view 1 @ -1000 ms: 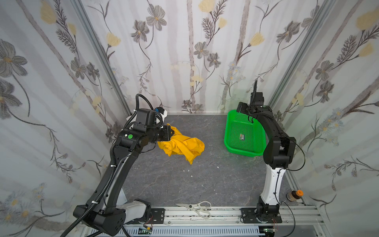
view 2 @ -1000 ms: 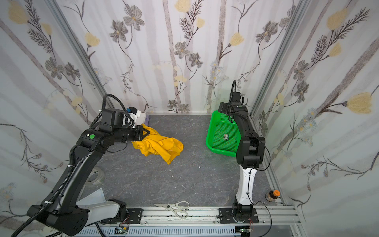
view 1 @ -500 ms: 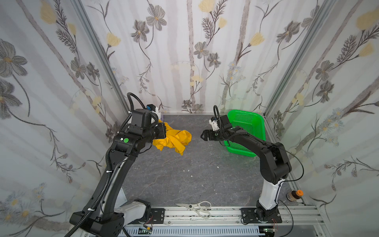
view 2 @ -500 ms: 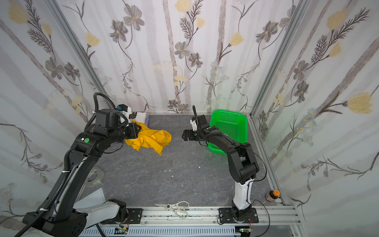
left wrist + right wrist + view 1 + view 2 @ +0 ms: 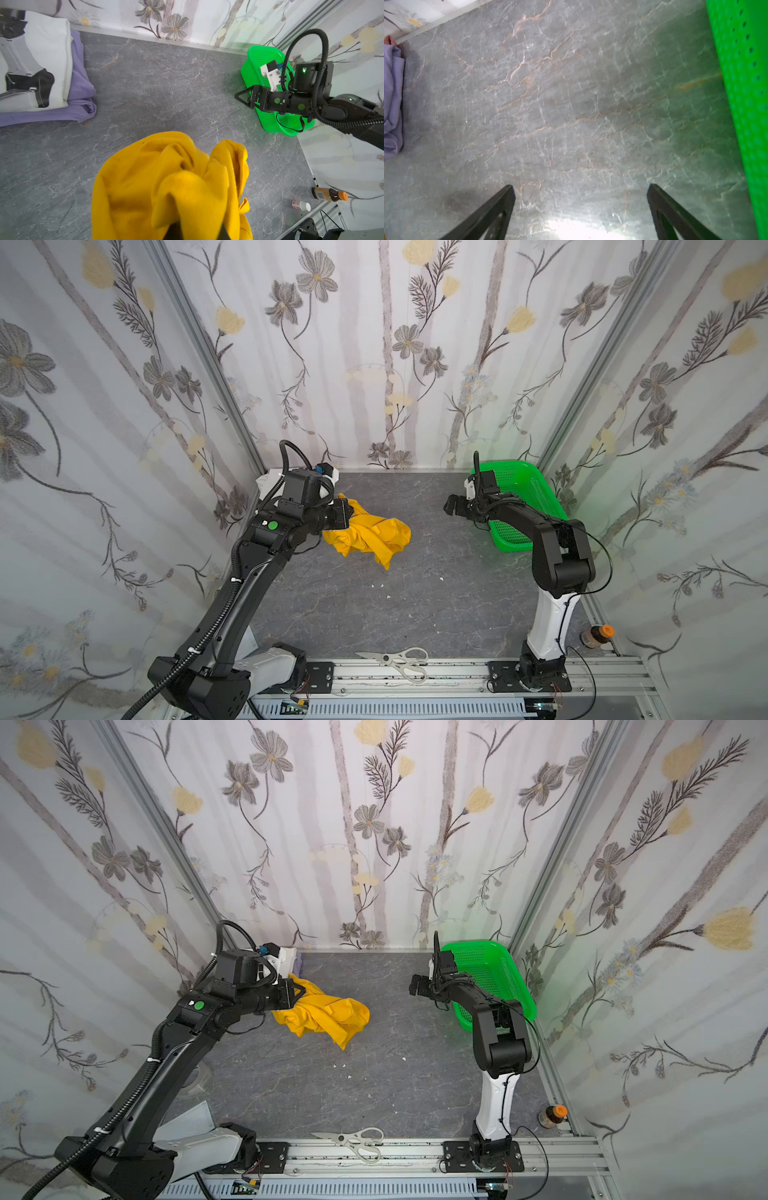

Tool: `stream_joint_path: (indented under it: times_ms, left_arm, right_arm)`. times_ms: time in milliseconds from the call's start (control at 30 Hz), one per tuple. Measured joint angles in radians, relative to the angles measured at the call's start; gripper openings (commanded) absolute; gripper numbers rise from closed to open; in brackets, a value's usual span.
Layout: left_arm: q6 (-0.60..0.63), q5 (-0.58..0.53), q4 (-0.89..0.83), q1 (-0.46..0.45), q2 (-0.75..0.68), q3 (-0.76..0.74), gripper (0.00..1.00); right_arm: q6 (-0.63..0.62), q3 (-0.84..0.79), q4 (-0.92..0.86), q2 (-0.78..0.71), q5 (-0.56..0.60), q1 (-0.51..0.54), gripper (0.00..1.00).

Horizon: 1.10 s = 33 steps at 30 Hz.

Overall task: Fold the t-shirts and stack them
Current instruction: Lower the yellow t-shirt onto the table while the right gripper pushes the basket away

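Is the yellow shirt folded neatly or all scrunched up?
Scrunched up. The yellow shirt is a wrinkly bunch with loose flaps and no flat, neat folds, pinched at one end by the left tool.

The loose shirt (image 5: 370, 537) is held in the left hand (image 5: 350, 512), over the bench (image 5: 415, 605), left of the middle. Behind it, in the back left corner, the top shirt (image 5: 47, 52) lies on the bottom shirt (image 5: 81, 87). The basket (image 5: 528, 489) sits in the back right corner. The right hand (image 5: 451, 506) is just left of the basket. The scissors (image 5: 399, 659) lie on the front rail (image 5: 457, 672). The bottle (image 5: 596, 635) stands in the front right corner.
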Motion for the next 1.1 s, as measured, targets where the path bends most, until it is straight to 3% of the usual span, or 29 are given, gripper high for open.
stream_joint_path:
  times_ms: [233,367,467,633,667,733,933,1100]
  left_arm:
    - [-0.002,0.048,0.051,-0.042,0.033,-0.014,0.00]
    - [0.014,0.080,0.057,-0.086,0.046,-0.014,0.00]
    - [0.034,0.108,0.071,-0.117,0.056,-0.021,0.00]
    - [0.035,0.109,0.126,-0.135,0.096,-0.058,0.00]
    - [0.034,0.104,0.141,-0.135,0.097,-0.066,0.21]
    - [0.033,0.098,0.173,-0.136,0.112,-0.074,0.96]
    - [-0.014,0.001,0.210,-0.128,0.167,-0.019,1.00]
    - [-0.060,-0.113,0.191,-0.048,0.153,-0.031,1.00]
  right_arm:
    - [-0.042,0.249,-0.044,0.183,-0.013,-0.069,1.00]
    - [-0.074,0.306,-0.077,0.198,-0.011,-0.079,1.00]
    - [-0.096,0.220,-0.053,0.114,-0.069,-0.075,1.00]
    - [-0.112,-0.139,0.086,-0.241,-0.310,-0.032,1.00]
    - [-0.111,-0.205,0.124,-0.315,-0.349,-0.018,1.00]
    - [-0.109,-0.327,0.193,-0.444,-0.391,0.022,1.00]
    - [-0.106,-0.508,0.195,-0.659,-0.287,0.211,1.00]
    - [-0.098,-0.577,0.192,-0.673,-0.160,0.360,0.99]
